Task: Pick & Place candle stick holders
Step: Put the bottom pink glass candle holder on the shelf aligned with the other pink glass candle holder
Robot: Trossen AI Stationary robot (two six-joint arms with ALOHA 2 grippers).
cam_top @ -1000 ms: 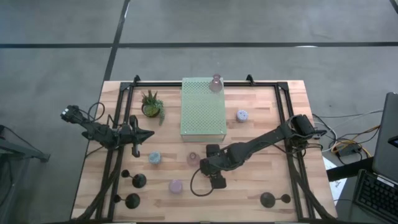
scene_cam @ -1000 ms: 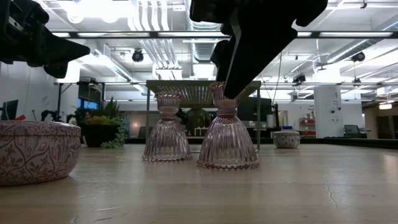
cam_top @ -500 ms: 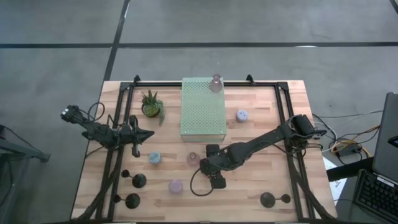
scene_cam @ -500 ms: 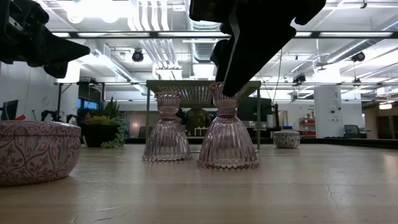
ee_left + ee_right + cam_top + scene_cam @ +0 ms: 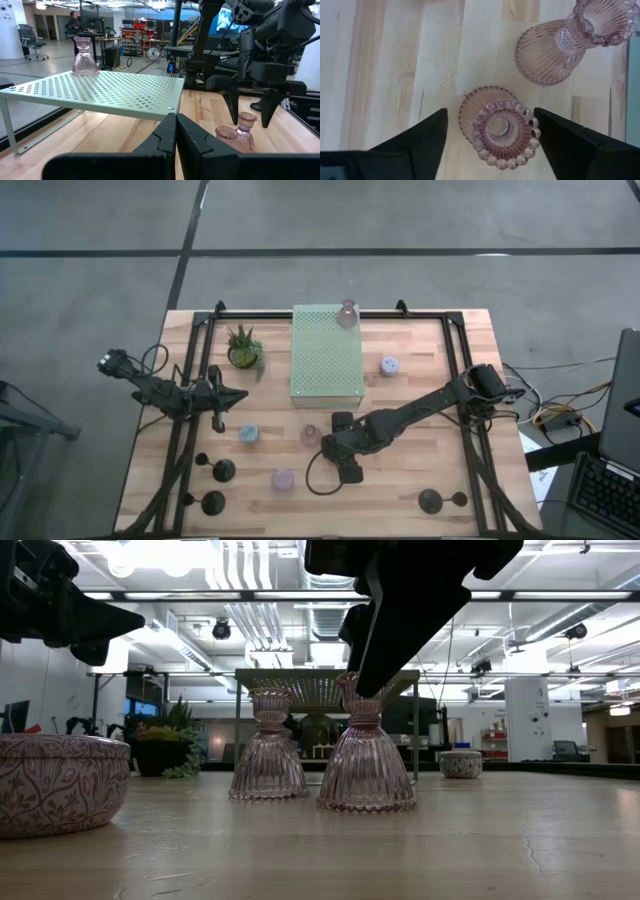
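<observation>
A wooden table (image 5: 420, 380) carries a pale green perforated board (image 5: 327, 355) at its middle, with one pink glass holder (image 5: 347, 312) standing on the board's far corner. The right gripper (image 5: 490, 131) hangs over the table just in front of the board with its jaws spread wide and released. A second pink holder (image 5: 496, 127) stands upright directly between the two fingers, touching neither. The third pink holder (image 5: 570, 42) stands just beyond the jaws, close beside the second. The left gripper (image 5: 175, 131) waits well to the side of them, its jaws clenched together on nothing. Three black holders (image 5: 221, 470) and the pastel holders (image 5: 248, 434) are scattered well apart from both grippers, and a small potted plant (image 5: 244, 348) sits beside the board.
</observation>
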